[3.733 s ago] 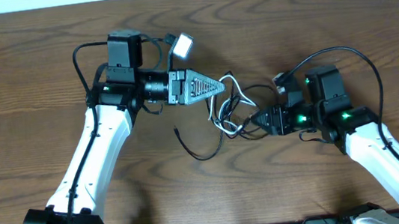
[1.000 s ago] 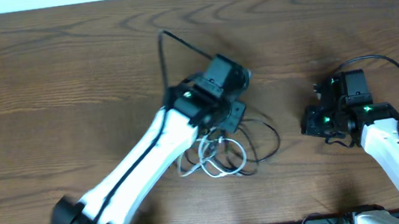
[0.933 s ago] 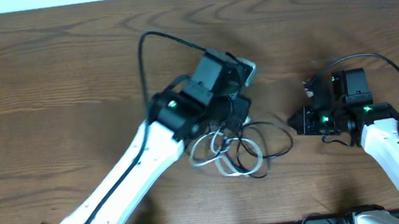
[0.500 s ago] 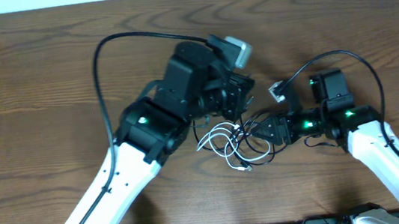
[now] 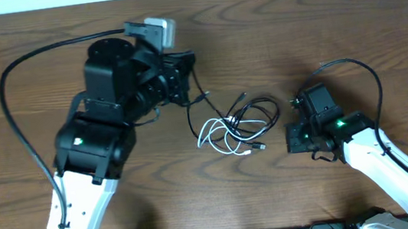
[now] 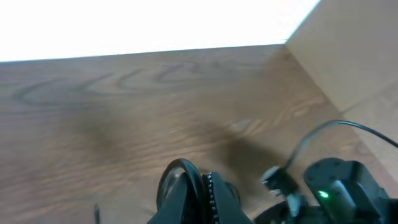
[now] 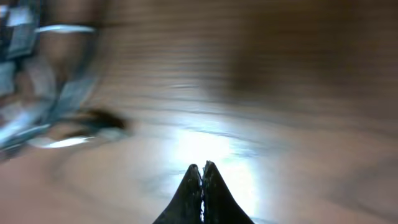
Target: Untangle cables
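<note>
At the left, our left arm (image 5: 89, 151) stands tall over the wooden table (image 5: 333, 30), its wrist toward the far side. In the left wrist view the left gripper (image 6: 208, 180) has its fingers pressed together, and a black cable (image 6: 177, 162) loops out just beside them on the left. It looks pinched there, though we cannot see the contact itself. From overhead, a thin black strand hangs from that gripper toward the bundle on the table.

The cables (image 5: 236, 126) lie near the middle of the table, between our two arms. The white cable (image 5: 218, 137) makes loose loops on the left, near side of the bundle. The black loops (image 5: 265, 110) lie to its right, touching and crossing it.

At the right, the right gripper (image 7: 202, 169) is low over the wood, its fingers pressed together with nothing between them. It is apart from the bundle, which shows only as a white blur at the left edge of the right wrist view.
</note>
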{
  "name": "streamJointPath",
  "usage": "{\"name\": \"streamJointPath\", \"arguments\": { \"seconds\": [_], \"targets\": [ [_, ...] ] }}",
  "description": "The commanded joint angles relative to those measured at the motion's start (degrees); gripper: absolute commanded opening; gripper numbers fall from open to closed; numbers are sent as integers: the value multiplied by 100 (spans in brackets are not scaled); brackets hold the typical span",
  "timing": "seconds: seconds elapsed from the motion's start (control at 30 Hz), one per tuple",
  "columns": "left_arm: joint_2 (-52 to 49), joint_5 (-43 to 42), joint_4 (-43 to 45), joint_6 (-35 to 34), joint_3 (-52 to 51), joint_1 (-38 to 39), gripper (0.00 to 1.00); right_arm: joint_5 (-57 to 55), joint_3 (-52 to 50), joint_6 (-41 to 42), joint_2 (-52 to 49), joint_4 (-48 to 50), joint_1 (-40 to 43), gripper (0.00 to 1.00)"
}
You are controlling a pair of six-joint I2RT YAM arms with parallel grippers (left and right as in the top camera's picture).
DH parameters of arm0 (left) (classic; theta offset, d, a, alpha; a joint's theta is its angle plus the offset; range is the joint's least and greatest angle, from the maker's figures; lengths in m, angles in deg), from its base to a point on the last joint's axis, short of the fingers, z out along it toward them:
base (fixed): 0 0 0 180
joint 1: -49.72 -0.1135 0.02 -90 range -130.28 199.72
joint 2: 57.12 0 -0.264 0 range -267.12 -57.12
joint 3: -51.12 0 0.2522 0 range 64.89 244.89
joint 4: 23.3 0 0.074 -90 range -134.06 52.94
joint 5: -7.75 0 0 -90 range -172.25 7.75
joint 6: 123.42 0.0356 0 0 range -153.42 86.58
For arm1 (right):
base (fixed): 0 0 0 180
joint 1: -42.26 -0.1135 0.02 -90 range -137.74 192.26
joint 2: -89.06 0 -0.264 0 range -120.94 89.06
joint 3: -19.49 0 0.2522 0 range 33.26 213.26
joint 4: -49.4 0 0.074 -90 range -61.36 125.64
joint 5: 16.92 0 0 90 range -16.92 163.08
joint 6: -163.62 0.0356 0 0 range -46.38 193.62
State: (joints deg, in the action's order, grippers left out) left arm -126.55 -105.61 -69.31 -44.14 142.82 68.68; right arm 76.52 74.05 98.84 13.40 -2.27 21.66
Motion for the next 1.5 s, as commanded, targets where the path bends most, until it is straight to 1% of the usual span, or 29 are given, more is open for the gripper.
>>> {"name": "streamJointPath", "arguments": {
  "seconds": [0.0, 0.03, 0.1, 0.13, 0.17, 0.2, 0.27, 0.3, 0.37, 0.4, 0.43, 0.6, 0.77, 0.83, 0.87, 0.9, 0.93, 0.97, 1.0, 1.03, 1.1, 1.13, 1.17, 1.2, 1.23, 1.27, 1.3, 1.4, 1.47],
  "targets": [
    [98, 39, -238, -210, 70, -549, 8, -1414, 33, 960, -11, -201, 118, 1],
    [96, -17, -302, -380, 68, -651, 8, -1176, 33, 992, -11, -105, 155, 1],
    [96, -90, -400, -380, 68, -678, 8, -247, 33, 743, -11, 289, 153, 13],
    [94, -87, -433, -380, 68, -678, 7, 697, 33, 330, -11, 658, 129, 25],
    [94, -87, -459, -380, 68, -678, 8, 1508, 33, 105, -11, 951, 90, 34],
    [94, -85, -468, -378, 68, -678, 8, 2063, 33, 85, -11, 1152, 33, 36],
    [94, -83, -494, -378, 68, -678, 8, 2413, 33, 138, -11, 1263, -127, 34],
    [90, -83, -505, -378, 66, -678, 8, 2378, 33, 254, -11, 1241, -205, 33],
    [85, -83, -507, -378, 61, -678, 8, 2076, 33, 1047, -11, 1040, -389, 32],
    [85, -85, -514, -378, 61, -678, 8, 1832, 31, 1628, -13, 874, -496, 38],
    [83, -85, -531, -378, 61, -678, 7, 1703, 31, 1799, -13, 857, -560, 42],
    [83, -85, -553, -378, 61, -678, 8, 1084, 31, 2044, -111, 946, -944, 42],
    [83, -85, -654, -378, 61, -678, 8, 1036, 31, 2039, -1001, 1919, -1342, 45],
    [83, -83, -717, -376, 61, -678, 8, 1012, 33, 2039, -1482, 2444, -1357, 43],
    [76, -83, -756, -374, 61, -678, 8, 1019, 31, 2037, -1635, 2675, -1357, 39],
    [61, -83, -782, -376, 61, -678, 8, 1016, 31, 2037, -1762, 2870, -1357, 32],
    [37, -57, -820, -372, 61, -678, 8, 1014, 33, 2037, -1836, 3014, -1357, 16],
    [13, -15, -855, -369, 55, -678, 7, 984, 33, 2017, -1838, 3042, -1349, 8],
    [-35, 7, -907, -282, 28, -678, 8, 811, 33, 1720, -1821, 3036, -1303, 1],
    [-52, 31, -929, -264, 17, -678, 8, 616, 33, 1449, -1816, 2907, -1213, 1],
    [-116, 734, -1174, -221, 17, -680, 8, -273, 35, 1412, -1735, 2116, -776, 1],
    [-116, 962, -1241, -157, 17, -680, 8, -798, 35, 1403, -1655, 1672, -400, 1],
    [-116, 1213, -1322, -151, 17, -680, 8, -1220, 35, 1163, -1545, 1353, 33, 1],
    [-116, 1377, -1379, -140, 17, -680, 8, -1438, 37, 704, -1403, 1163, 516, 1],
    [-118, 1606, -1423, -138, 17, -680, 8, -1539, 39, 321, -1191, 1025, 1117, 1],
    [-118, 1742, -1427, -138, 17, -680, 7, -1558, 39, 223, -1097, 977, 1377, 1],
    [-118, 1941, -1425, -138, 17, -680, 8, -1554, 39, 127, -935, 925, 1867, 1],
    [-118, 2415, -1421, -140, 17, -693, 8, -1556, 39, 83, -780, 866, 2553, 1],
    [-118, 2796, -1377, -144, 17, -909, 8, -1552, 39, 85, -769, 839, 3119, 1]
  ]
}}
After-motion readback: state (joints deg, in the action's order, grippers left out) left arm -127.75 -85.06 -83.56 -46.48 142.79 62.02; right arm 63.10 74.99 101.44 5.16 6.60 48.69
